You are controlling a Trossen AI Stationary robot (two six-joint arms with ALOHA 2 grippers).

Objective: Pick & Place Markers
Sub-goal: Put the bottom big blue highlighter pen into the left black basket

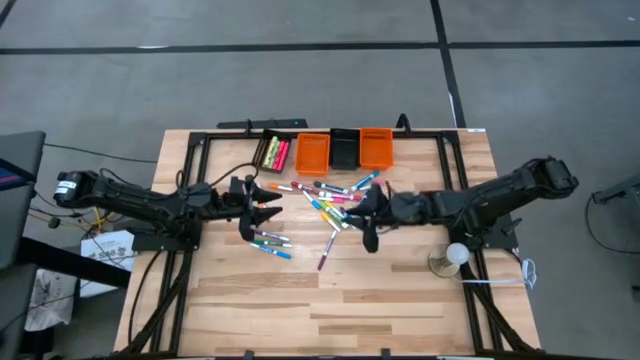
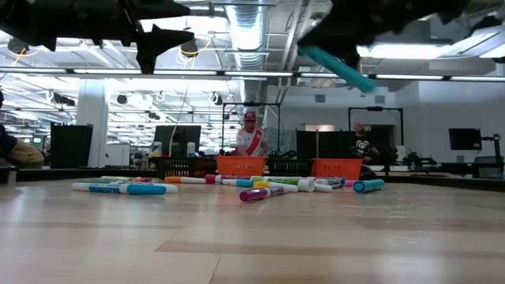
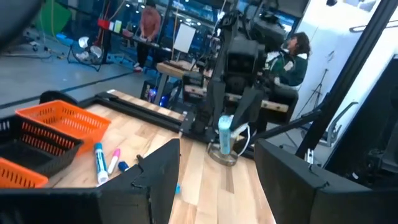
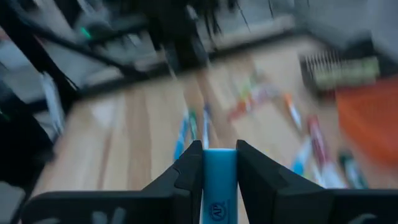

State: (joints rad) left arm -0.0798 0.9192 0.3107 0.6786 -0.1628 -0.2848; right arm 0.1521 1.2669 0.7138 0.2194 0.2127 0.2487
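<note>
Many coloured markers (image 1: 325,195) lie loose on the wooden table, a few more (image 1: 270,240) toward the near left. My right gripper (image 1: 363,212) hangs above them in mid-table, shut on a light blue marker (image 2: 339,67), which also shows in the right wrist view (image 4: 219,180). My left gripper (image 1: 265,212) stands open to the left of the pile, level, with nothing between its fingers (image 3: 161,177). It faces the right gripper and the blue marker (image 3: 225,134). My right gripper pinches the light blue marker between its two fingers (image 4: 186,171), which lie on the marker's two sides (image 4: 219,163). The fingers come from the table's right side, pointing slightly downward. The marker is lifted clear of the table and slants, its free end (image 2: 364,82) lower than the fingers.
At the far edge stand four small bins in a row: a black one with markers (image 1: 275,152), an orange one (image 1: 312,152), a black one (image 1: 345,150) and an orange one (image 1: 376,148). A white round object on a base (image 1: 452,257) sits near the right arm. People show in the room beyond.
</note>
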